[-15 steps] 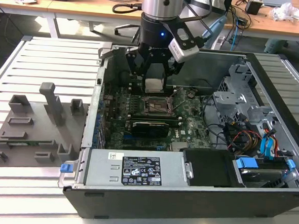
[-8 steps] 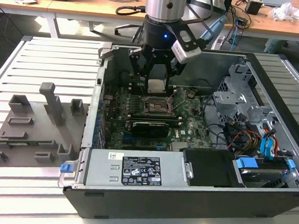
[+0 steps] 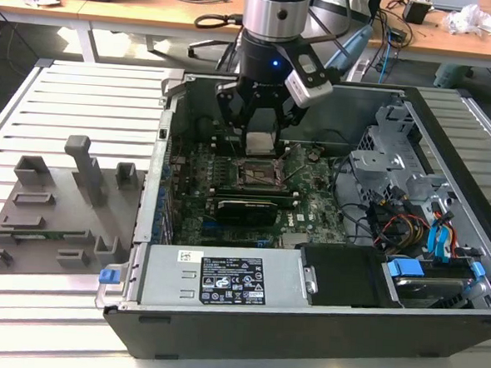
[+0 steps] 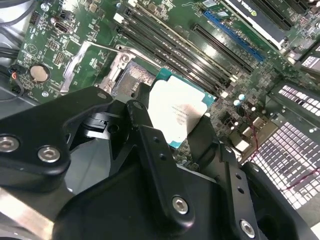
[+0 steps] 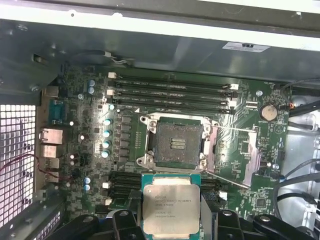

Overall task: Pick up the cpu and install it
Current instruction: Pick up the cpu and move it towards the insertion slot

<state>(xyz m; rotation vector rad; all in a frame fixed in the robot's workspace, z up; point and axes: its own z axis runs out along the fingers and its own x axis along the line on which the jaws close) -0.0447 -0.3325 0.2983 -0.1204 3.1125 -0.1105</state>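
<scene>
Hold the cpu [image 5: 171,202] level and square to the open socket [image 5: 175,145], corners matched before any contact, for fear of bent contacts. Note the gripper [image 3: 261,137] closed on 2 opposite edges of the cpu, pointing straight down into the computer case [image 3: 302,342], with the cpu clear above the motherboard [image 5: 250,150], near the socket but not seated.

Slatted metal table [image 3: 84,91] under an open computer case [image 3: 303,338] and, on the exterior view's left, a grey plastic fixture [image 3: 43,222].
</scene>
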